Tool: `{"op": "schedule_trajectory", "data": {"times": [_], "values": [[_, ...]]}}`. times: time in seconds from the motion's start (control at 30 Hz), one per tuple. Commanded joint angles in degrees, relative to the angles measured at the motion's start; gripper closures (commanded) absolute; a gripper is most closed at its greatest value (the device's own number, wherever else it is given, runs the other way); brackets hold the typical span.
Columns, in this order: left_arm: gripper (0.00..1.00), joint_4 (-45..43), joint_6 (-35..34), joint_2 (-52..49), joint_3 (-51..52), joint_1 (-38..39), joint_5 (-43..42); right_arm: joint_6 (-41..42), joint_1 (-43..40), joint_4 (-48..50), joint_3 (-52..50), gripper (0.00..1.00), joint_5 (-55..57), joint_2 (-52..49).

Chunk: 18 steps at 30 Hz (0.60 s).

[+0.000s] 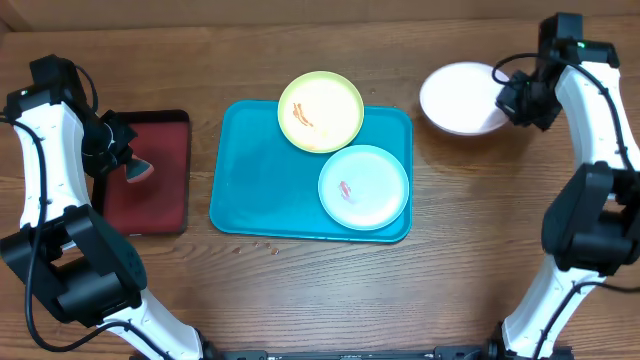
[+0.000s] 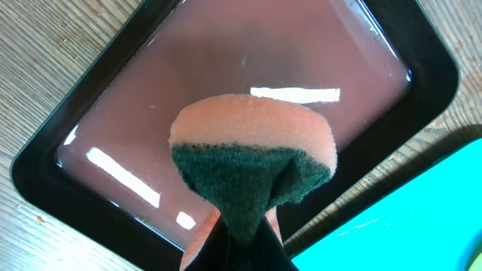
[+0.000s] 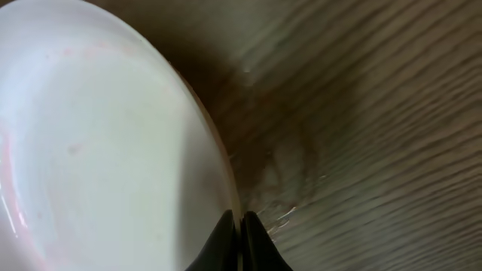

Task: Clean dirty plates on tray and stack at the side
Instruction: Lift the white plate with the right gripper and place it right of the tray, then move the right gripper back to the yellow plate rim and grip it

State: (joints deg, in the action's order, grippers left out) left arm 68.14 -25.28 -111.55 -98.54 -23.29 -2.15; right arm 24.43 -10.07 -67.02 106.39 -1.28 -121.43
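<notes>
This looks like a robotics lab bench, not a home kitchen. Two white-and-black robot arms, the left arm (image 1: 40,170) and the right arm (image 1: 600,150), rise from the near edge of a wood-grain table (image 1: 480,230). The dishes are set out like test props: a turquoise tray (image 1: 255,190) with a yellow-green plate (image 1: 320,110) and a mint plate (image 1: 363,186), a white plate (image 1: 455,98), a dark red tray (image 1: 160,215) and a sponge (image 1: 138,173)

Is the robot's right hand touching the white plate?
Touching. The right wrist view shows the right hand pinched shut on the rim of the white plate.
</notes>
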Motion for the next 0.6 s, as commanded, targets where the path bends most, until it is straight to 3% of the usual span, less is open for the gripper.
{"op": "schedule_trajectory", "data": {"times": [0.0,0.17,0.3,0.43,0.57], "values": [[0.96,0.1,0.9,0.2,0.0,0.1,-1.3,0.7,-2.5,0.0,0.4,0.96,-0.1,-2.3],[0.96,0.0,0.9,0.2,0.0,0.1,-1.4,-1.9,-3.2,0.0,-0.5,0.95,0.1,-3.0],[0.96,0.0,0.9,0.2,0.0,0.1,-1.8,-3.5,-3.1,0.0,-1.2,0.78,-0.8,-3.0],[0.96,0.0,0.9,0.2,0.0,0.1,-2.0,-11.6,-1.9,0.3,-1.4,0.52,-10.7,-3.0],[0.96,-0.1,0.9,0.2,0.0,0.1,-2.0,-19.7,0.8,4.6,-1.4,0.43,-25.8,-3.0]]}}
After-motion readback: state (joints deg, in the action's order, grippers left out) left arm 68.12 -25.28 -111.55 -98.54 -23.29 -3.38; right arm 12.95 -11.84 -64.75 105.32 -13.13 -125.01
